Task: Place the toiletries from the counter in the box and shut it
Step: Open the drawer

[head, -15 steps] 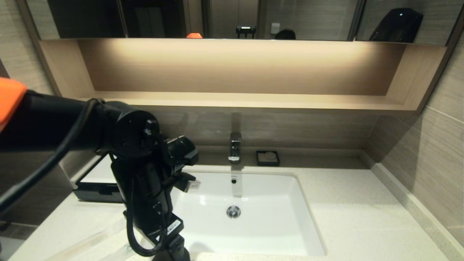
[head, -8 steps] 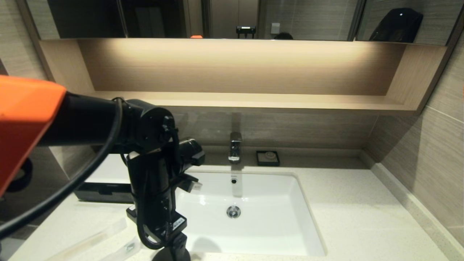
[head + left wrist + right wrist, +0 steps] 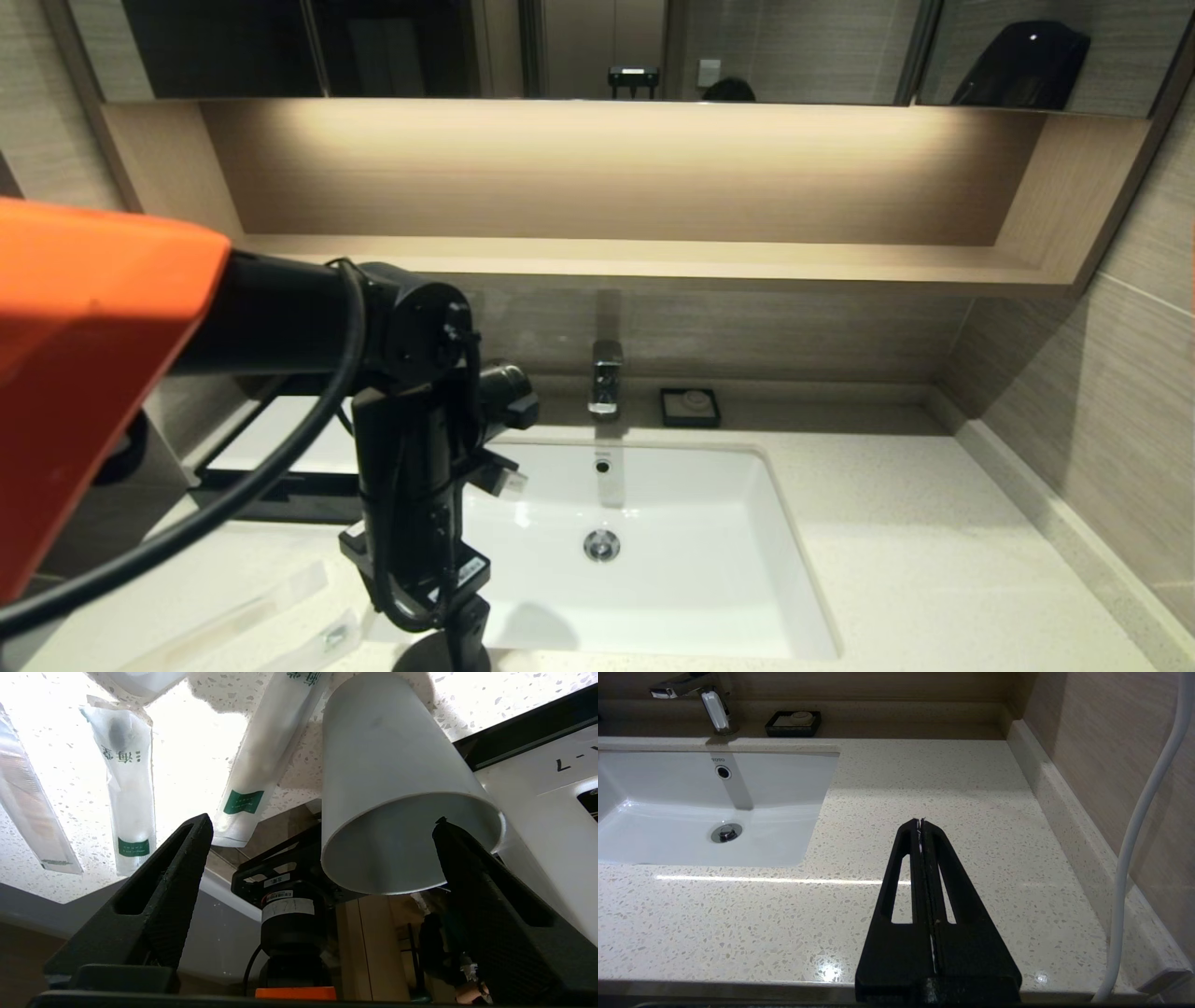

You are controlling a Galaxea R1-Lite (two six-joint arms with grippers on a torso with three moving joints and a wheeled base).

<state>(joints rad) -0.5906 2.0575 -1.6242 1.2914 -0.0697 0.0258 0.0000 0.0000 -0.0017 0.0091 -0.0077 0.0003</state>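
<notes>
The toiletries, several slim clear packets [image 3: 127, 788] [image 3: 266, 751] [image 3: 23, 802], lie on the speckled counter [image 3: 196, 756]. Two of them show at the head view's bottom left [image 3: 233, 611] [image 3: 327, 639]. The black box with its white top [image 3: 280, 439] stands at the counter's back left and also shows in the left wrist view [image 3: 551, 770]. My left gripper [image 3: 322, 819] is open and empty, hanging over the counter's front left corner, near the packets. My right gripper [image 3: 920, 822] is shut and empty above the counter, right of the basin.
A white paper cup [image 3: 387, 779] stands on the counter beside the box, close before my left fingers. The white basin [image 3: 653, 485], the faucet [image 3: 605, 378] and a small black soap dish [image 3: 689, 407] lie at the middle back. My left arm [image 3: 411, 467] hides part of the box.
My left arm has turned a little with its gripper staying in place, so more of its orange cover fills the left side. The packets and box have not moved.
</notes>
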